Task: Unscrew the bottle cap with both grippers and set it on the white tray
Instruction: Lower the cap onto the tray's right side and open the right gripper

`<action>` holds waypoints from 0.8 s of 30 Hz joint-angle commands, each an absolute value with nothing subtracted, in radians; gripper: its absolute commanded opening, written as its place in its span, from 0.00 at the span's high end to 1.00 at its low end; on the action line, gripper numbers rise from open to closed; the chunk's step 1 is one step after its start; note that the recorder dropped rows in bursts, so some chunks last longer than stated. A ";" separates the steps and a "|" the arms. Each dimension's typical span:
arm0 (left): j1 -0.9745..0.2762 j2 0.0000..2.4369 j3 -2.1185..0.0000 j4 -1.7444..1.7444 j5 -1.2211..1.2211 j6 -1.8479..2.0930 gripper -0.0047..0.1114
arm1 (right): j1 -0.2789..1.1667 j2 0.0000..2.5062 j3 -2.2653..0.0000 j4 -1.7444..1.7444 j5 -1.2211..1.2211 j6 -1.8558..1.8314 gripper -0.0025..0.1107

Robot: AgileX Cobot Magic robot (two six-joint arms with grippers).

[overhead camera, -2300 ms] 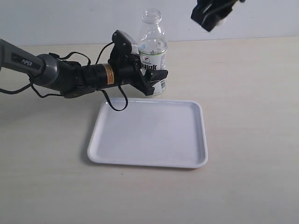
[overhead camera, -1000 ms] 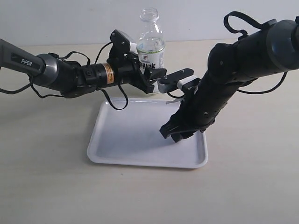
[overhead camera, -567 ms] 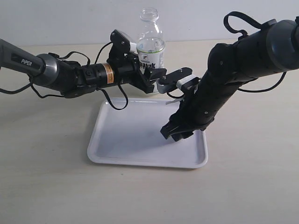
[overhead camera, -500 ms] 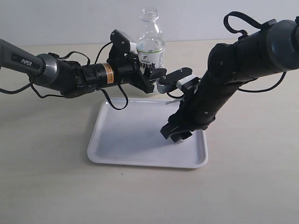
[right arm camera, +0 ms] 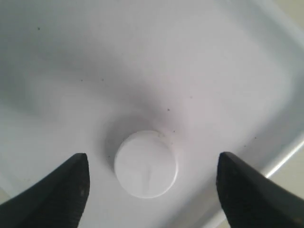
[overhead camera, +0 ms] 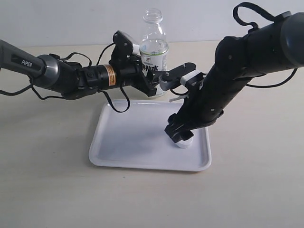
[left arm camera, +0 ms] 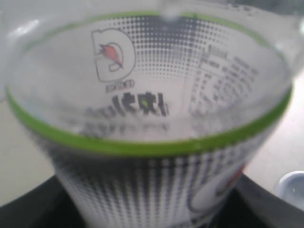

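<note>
The bottle (overhead camera: 155, 52) stands upright and uncapped behind the white tray (overhead camera: 133, 137), its label (left arm camera: 156, 118) filling the left wrist view. My left gripper (overhead camera: 154, 81) is shut on the bottle's lower body, one black finger (left arm camera: 266, 204) showing beside it. The bottle cap (right arm camera: 146, 163) lies flat on the tray near its right edge, seen as a white disc (overhead camera: 183, 143) under my right gripper (overhead camera: 179, 137). That gripper (right arm camera: 152, 187) hangs just above the cap, open, its black fingers (right arm camera: 61, 190) well apart on both sides and not touching it.
The tray's raised rim (right arm camera: 280, 161) runs close to the cap on one side, with tan tabletop (overhead camera: 256, 142) beyond. The right arm (overhead camera: 237, 71) slants across the tray's right half. A black cable (overhead camera: 118, 104) loops down from the left arm onto the tray's back edge.
The right arm came down from above the bottle to the tray, then opened and lifted slightly, leaving the cap lying on the tray. The left gripper and bottle stayed put.
</note>
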State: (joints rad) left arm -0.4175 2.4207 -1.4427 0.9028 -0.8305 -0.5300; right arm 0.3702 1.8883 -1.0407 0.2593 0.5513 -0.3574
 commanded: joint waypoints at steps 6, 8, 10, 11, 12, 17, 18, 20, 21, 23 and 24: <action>-0.416 2.409 -1.441 0.895 -0.859 -0.528 0.62 | 0.371 1.861 -1.041 0.244 0.556 -0.373 0.35; -0.416 2.409 -1.441 0.895 -0.859 -0.528 0.54 | 0.371 1.861 -1.041 0.244 0.558 -0.373 0.35; -0.416 2.409 -1.441 0.895 -0.862 -0.528 0.47 | 0.371 1.861 -1.041 0.244 0.558 -0.373 0.35; -0.416 2.407 -1.441 0.895 -0.863 -0.528 0.43 | 0.371 1.861 -1.041 0.244 0.558 -0.373 0.35; -0.416 2.407 -1.441 0.897 -0.863 -0.528 0.39 | 0.371 1.861 -1.041 0.244 0.558 -0.373 0.35; -0.416 2.407 -1.441 0.915 -0.863 -0.534 0.31 | 0.371 1.861 -1.041 0.232 0.558 -0.376 0.35; -0.416 2.407 -1.441 0.915 -0.863 -0.534 0.31 | 0.371 1.861 -1.041 0.229 0.558 -0.376 0.35; -0.416 2.405 -1.441 0.917 -0.864 -0.534 0.31 | 0.371 1.861 -1.041 0.229 0.558 -0.376 0.35; -0.416 2.403 -1.441 0.921 -0.864 -0.534 0.31 | 0.371 1.861 -1.041 0.229 0.558 -0.376 0.35; -0.414 2.395 -1.441 0.945 -0.856 -0.539 0.31 | 0.371 1.861 -1.041 0.229 0.558 -0.376 0.35; -0.412 2.387 -1.441 0.953 -0.854 -0.549 0.31 | 0.371 1.861 -1.041 0.229 0.558 -0.376 0.35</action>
